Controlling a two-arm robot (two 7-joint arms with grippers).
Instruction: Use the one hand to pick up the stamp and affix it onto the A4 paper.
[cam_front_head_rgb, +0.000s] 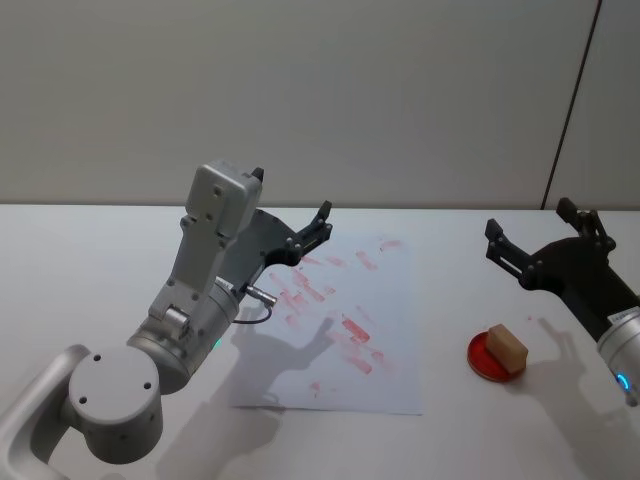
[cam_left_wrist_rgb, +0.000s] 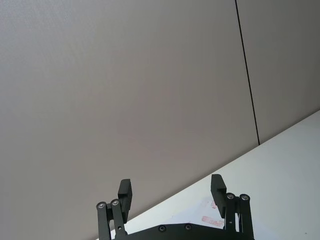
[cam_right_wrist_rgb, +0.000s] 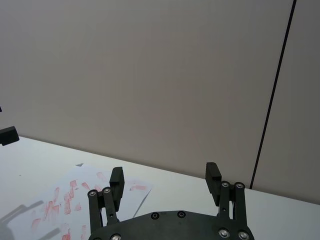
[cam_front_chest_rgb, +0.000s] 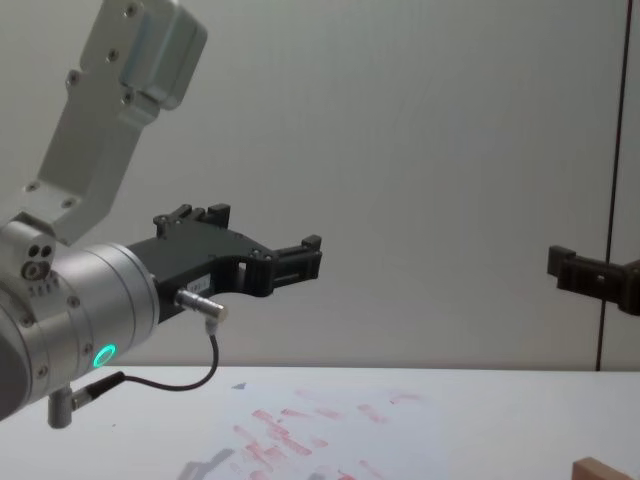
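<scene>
The stamp (cam_front_head_rgb: 507, 347), a small light-brown wooden block, rests on a round red ink pad (cam_front_head_rgb: 483, 361) on the table's right side; its corner pokes up in the chest view (cam_front_chest_rgb: 603, 469). The A4 paper (cam_front_head_rgb: 395, 300), marked with red imprints, lies flat at the table's middle (cam_front_chest_rgb: 300, 428) (cam_right_wrist_rgb: 75, 197). My right gripper (cam_front_head_rgb: 535, 228) hovers open and empty above the table, just behind the stamp (cam_right_wrist_rgb: 165, 179) (cam_front_chest_rgb: 578, 270). My left gripper (cam_front_head_rgb: 312, 232) hangs open and empty over the paper's far left corner (cam_left_wrist_rgb: 171, 191) (cam_front_chest_rgb: 303, 258).
A plain grey wall with a dark vertical seam (cam_front_head_rgb: 573, 100) stands behind the white table (cam_front_head_rgb: 90, 260). The left arm's grey body (cam_front_head_rgb: 200, 300) fills the near left.
</scene>
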